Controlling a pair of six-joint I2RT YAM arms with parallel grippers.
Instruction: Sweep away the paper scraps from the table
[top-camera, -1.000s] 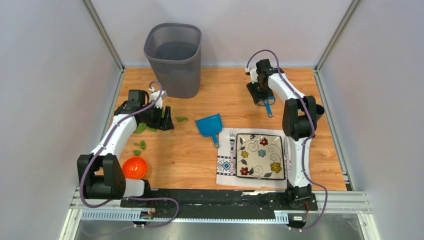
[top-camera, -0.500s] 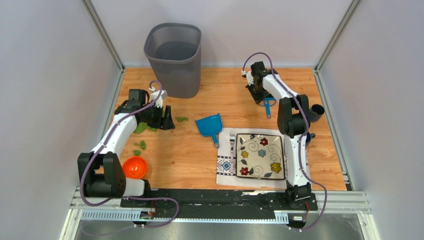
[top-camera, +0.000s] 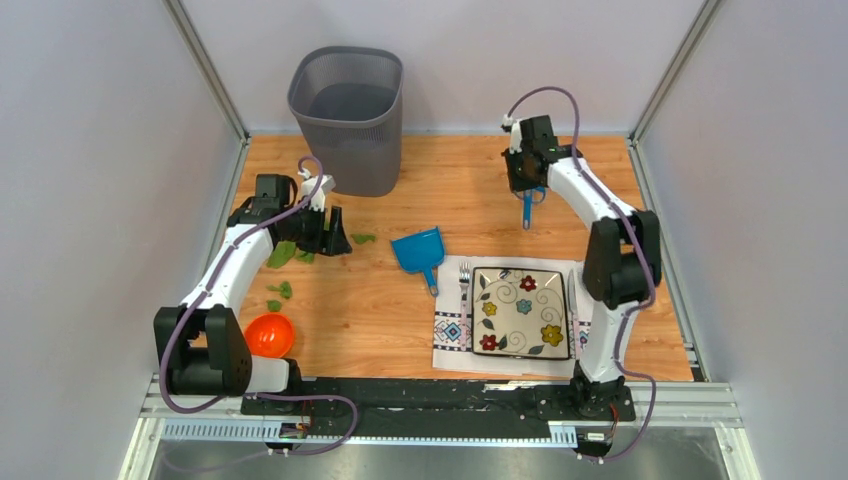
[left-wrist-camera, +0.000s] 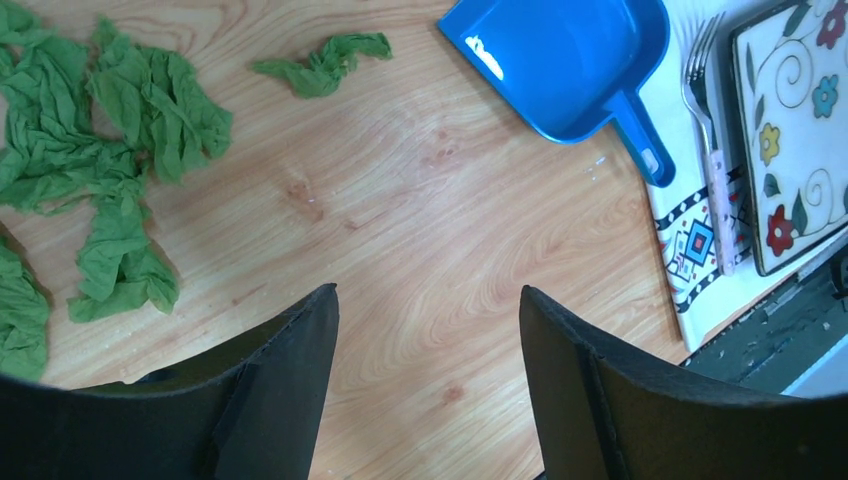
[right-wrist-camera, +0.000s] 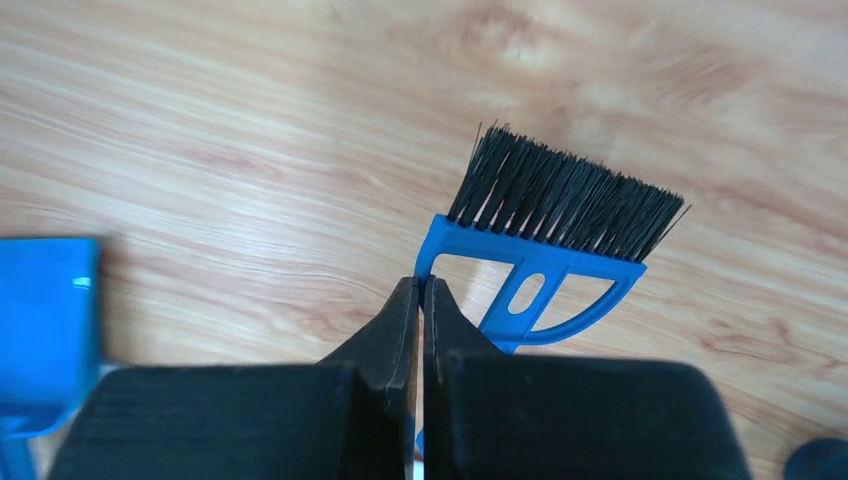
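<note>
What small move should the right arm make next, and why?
Probably carry the brush left, toward the paper scraps. The right gripper is shut on the brush at the far right of the table, while the scraps lie near the open left gripper, and the dustpan lies unheld between them.

On the surface (top-camera: 400, 310), the waste basket (top-camera: 346, 120) stands at the far edge, left of centre. The paper scraps (top-camera: 282, 255) lie in loose clusters along the left side, in front of the basket, with one scrap apart to their right, towards the dustpan (top-camera: 418, 249) near the middle. The bowl (top-camera: 269, 335) sits at the near left, in front of the scraps. A placemat (top-camera: 450, 335) lies near, right of centre, and the dustpan's handle reaches its far left corner. On the placemat lies a plate (top-camera: 520, 312), with a fork (top-camera: 464, 285) on the plate's left. The brush (top-camera: 527, 205) is at the far right, behind the plate
</note>
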